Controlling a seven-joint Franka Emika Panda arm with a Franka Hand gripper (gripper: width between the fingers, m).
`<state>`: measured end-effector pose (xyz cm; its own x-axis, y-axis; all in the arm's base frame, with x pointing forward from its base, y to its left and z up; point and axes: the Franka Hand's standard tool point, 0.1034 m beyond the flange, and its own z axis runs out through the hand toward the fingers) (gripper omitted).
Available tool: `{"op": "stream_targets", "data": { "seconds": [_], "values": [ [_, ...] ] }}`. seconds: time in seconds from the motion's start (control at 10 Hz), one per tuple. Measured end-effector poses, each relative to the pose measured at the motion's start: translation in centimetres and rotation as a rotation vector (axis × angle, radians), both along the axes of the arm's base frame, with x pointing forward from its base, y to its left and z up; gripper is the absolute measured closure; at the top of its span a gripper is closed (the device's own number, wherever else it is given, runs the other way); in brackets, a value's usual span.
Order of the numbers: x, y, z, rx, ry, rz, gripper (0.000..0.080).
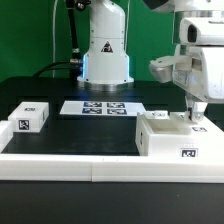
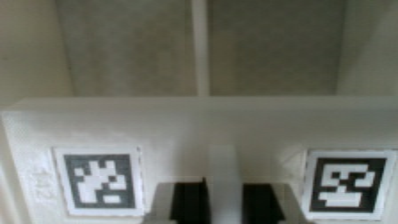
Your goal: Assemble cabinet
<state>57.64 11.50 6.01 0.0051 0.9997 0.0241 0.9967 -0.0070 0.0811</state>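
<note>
The cabinet body point(image 1: 170, 140), a large white box with square tags, stands on the exterior view's right. My gripper point(image 1: 197, 120) reaches straight down onto its top at the right end. In the wrist view the two dark fingers point(image 2: 183, 204) stand close together with a thin white strip of the cabinet body point(image 2: 196, 130) between them, flanked by two tags, one on each side point(image 2: 98, 180). The gripper point(image 2: 224, 205) looks shut on that strip. A smaller white tagged panel point(image 1: 30, 116) lies apart on the exterior view's left.
The marker board point(image 1: 103, 107) lies flat on the black table in the middle. The white robot base point(image 1: 106, 55) stands behind it. A white ledge point(image 1: 60, 160) runs along the front edge.
</note>
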Motion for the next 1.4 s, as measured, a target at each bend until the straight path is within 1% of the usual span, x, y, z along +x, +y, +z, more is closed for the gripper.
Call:
{"op": "stream_targets", "data": {
  "seconds": [0.5, 0.6, 0.7, 0.8, 0.9, 1.0, 1.1, 1.2, 1.3, 1.4],
  "values": [
    [0.09, -0.05, 0.0, -0.002, 0.003, -0.002, 0.0725],
    [0.07, -0.06, -0.04, -0.002, 0.004, -0.002, 0.0657],
    [0.06, -0.06, -0.05, -0.002, 0.004, -0.002, 0.0511],
    [0.06, -0.07, -0.05, -0.002, 0.004, -0.002, 0.0511],
    [0.06, -0.07, -0.05, -0.002, 0.004, -0.002, 0.0304],
    [0.06, -0.07, -0.05, -0.002, 0.004, -0.002, 0.0304],
    [0.06, -0.08, -0.05, -0.002, 0.004, -0.002, 0.011],
    [0.06, -0.08, -0.05, -0.002, 0.004, -0.002, 0.002],
    [0.06, -0.08, -0.05, -0.002, 0.004, -0.002, 0.002],
    [0.02, -0.09, -0.02, -0.002, 0.004, -0.002, 0.0003]
  ]
}}
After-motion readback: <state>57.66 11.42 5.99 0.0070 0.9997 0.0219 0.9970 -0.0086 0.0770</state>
